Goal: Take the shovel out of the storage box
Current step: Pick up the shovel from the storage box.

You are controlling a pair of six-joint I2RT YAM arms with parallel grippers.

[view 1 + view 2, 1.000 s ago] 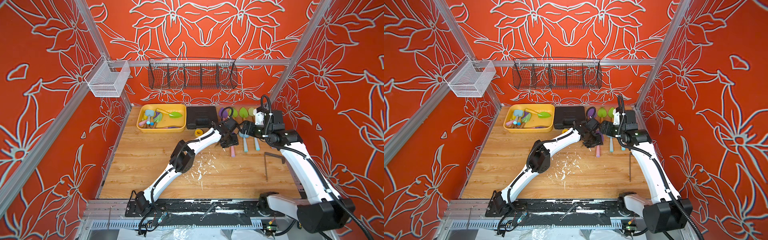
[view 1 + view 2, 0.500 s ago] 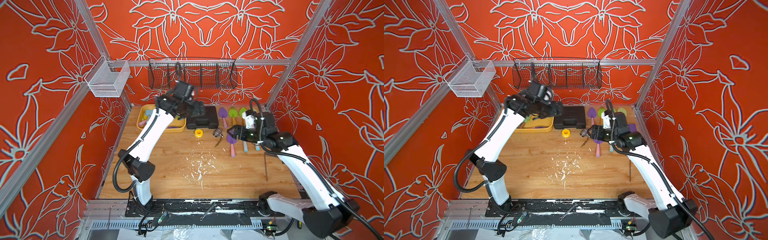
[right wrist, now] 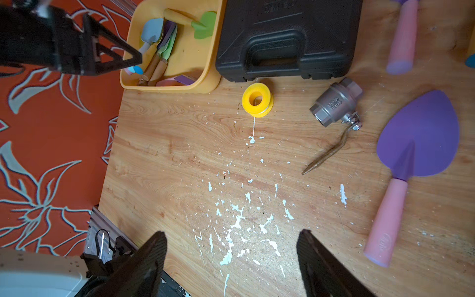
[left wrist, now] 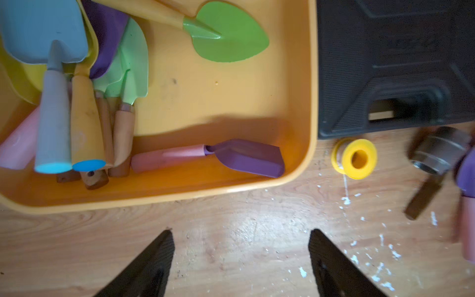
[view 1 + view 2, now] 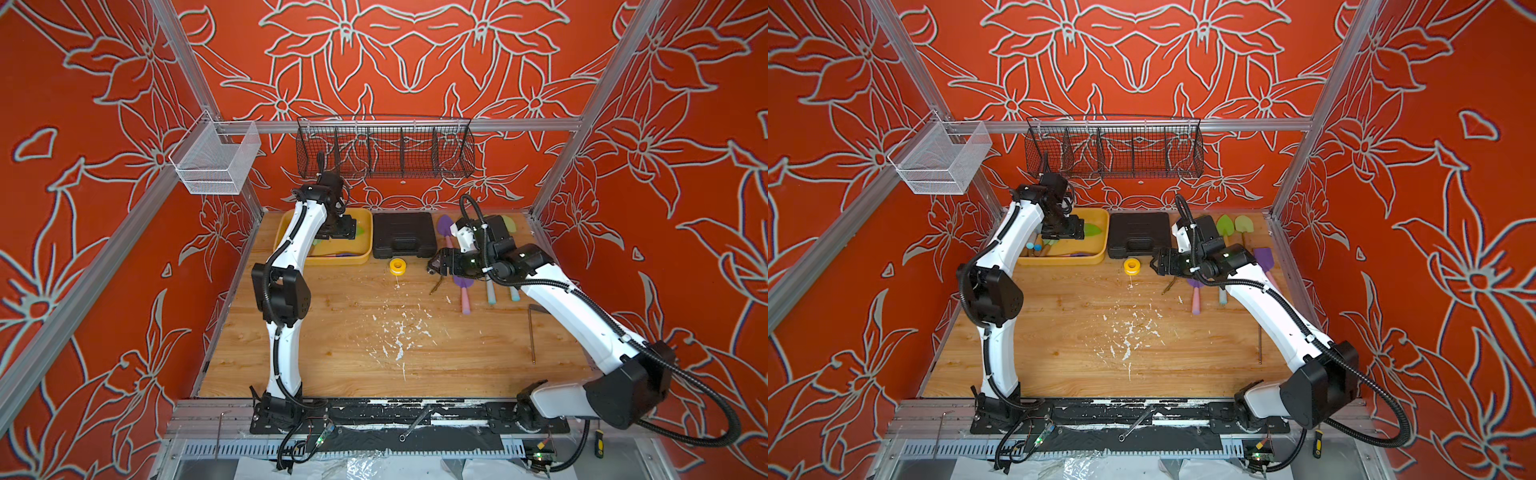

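The yellow storage box (image 5: 362, 258) stands at the table's back left and holds several shovels. In the left wrist view a green-bladed shovel (image 4: 228, 36) lies alone, a purple scoop with a pink handle (image 4: 246, 156) rests by the box wall (image 4: 312, 102), and a blue shovel (image 4: 43, 33) tops a pile of others. My left gripper (image 5: 344, 228) hovers above the box, open and empty (image 4: 240, 236). My right gripper (image 5: 434, 266) hangs over the table right of the black case, open and empty (image 3: 231, 239).
A black tool case (image 5: 403, 235) sits next to the box, with a yellow tape roll (image 5: 397, 266) in front. A metal valve (image 3: 336, 102), a purple shovel (image 3: 419, 136) and more shovels (image 5: 490, 291) lie at the right. Wire baskets (image 5: 384, 151) hang on the back wall.
My left arm has swung from the shovels at the right back across to the yellow box and come down over it. My right gripper has shifted slightly left.
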